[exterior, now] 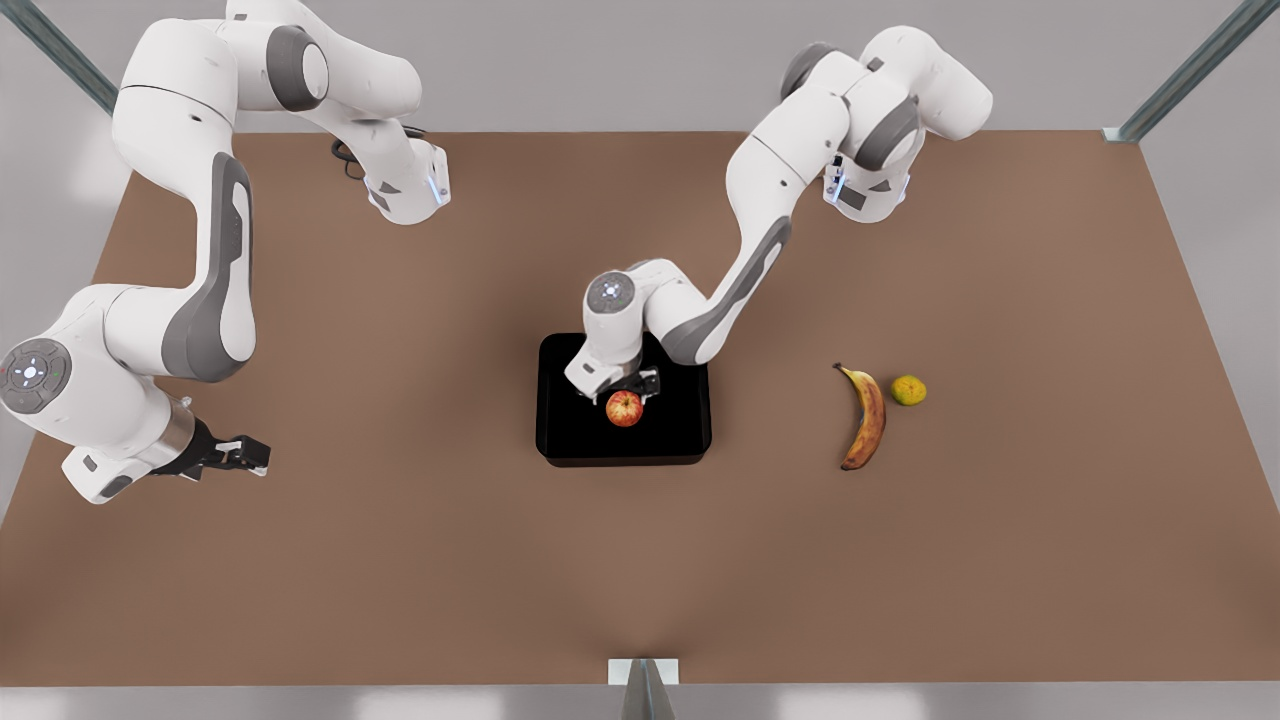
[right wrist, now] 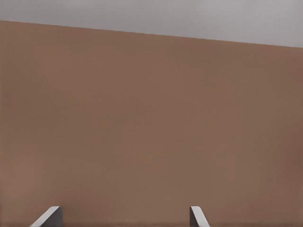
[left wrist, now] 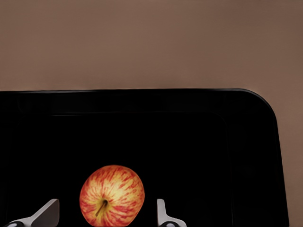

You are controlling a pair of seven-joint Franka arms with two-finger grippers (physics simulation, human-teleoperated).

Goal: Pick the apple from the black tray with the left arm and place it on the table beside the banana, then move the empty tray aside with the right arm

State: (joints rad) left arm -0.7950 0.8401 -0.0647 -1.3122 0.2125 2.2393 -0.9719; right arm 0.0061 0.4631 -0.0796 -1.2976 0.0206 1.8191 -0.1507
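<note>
The red and yellow apple [exterior: 624,408] lies in the black tray [exterior: 560,440] at the middle of the table [exterior: 400,580]. My left gripper [exterior: 622,390] hangs low over the tray, open, with one finger on each side of the apple [left wrist: 112,195] and a gap on both sides. Its fingertips [left wrist: 162,213] stand above the fruit. The banana [exterior: 866,417] lies on the table toward the front view's right. My right gripper [exterior: 250,455] waits open near the table's edge at the front view's left, its fingers [right wrist: 49,215] spread over bare tabletop.
A small yellow-green round fruit [exterior: 908,390] sits just beyond the banana on the front view's right. Bare tabletop separates the tray from the banana. Metal frame posts [exterior: 1180,80] stand at the table's corners.
</note>
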